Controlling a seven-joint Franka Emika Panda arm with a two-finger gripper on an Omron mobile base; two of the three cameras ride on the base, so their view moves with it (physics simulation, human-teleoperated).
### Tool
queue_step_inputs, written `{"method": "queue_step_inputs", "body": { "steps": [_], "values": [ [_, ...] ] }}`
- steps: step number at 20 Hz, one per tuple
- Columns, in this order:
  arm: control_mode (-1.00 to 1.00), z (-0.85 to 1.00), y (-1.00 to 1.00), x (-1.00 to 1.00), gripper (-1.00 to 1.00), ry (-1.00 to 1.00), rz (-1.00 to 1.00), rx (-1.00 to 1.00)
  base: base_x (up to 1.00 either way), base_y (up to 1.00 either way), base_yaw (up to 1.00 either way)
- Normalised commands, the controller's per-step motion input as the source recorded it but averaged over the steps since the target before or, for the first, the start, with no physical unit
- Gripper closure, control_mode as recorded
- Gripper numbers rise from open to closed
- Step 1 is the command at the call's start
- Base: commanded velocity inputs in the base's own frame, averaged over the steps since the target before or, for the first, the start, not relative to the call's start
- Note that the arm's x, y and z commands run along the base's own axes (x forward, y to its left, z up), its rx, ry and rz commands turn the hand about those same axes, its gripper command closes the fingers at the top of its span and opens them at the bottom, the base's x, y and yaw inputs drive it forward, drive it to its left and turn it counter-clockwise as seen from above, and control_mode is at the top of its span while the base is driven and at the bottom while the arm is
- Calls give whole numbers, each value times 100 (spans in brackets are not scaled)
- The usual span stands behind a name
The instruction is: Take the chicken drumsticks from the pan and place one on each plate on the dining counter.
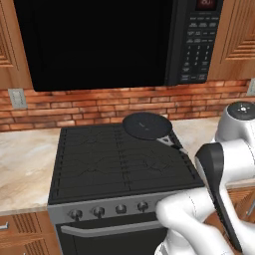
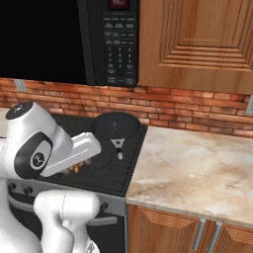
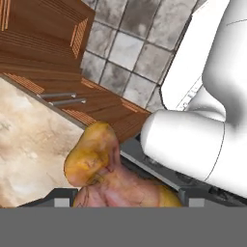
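A golden-orange chicken drumstick [image 3: 96,159] fills the lower middle of the hand view, its bulbous end up, held between the dark fingertips [image 3: 62,198] of my gripper [image 3: 128,198], which is shut on it. In the right base view an orange speck of the drumstick [image 2: 75,169] peeks out under my forearm, over the front of the stove. The dark round pan [image 1: 147,124] sits on the stove's back right burner, handle toward the front; in the right base view the pan [image 2: 116,125] looks empty. The plates and the dining counter are out of view.
The black stove top [image 1: 99,164] has knobs along its front. A black microwave [image 1: 99,40] hangs above it before a brick wall. Marbled worktop [image 2: 197,168] over wooden cupboard doors lies to the right, and more worktop [image 1: 25,169] to the left. Grey floor tiles [image 3: 130,53] show below.
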Motion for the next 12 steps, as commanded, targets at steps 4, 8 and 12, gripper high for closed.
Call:
{"method": "queue_step_inputs", "body": {
  "steps": [4,8,12],
  "values": [
    [100,-9,0,-11,100,0,0,-1,-53,0,5],
    [100,0,0,0,100,0,0,0,-100,-14,25],
    [100,0,0,0,100,0,0,0,-91,-13,36]
  ]
}}
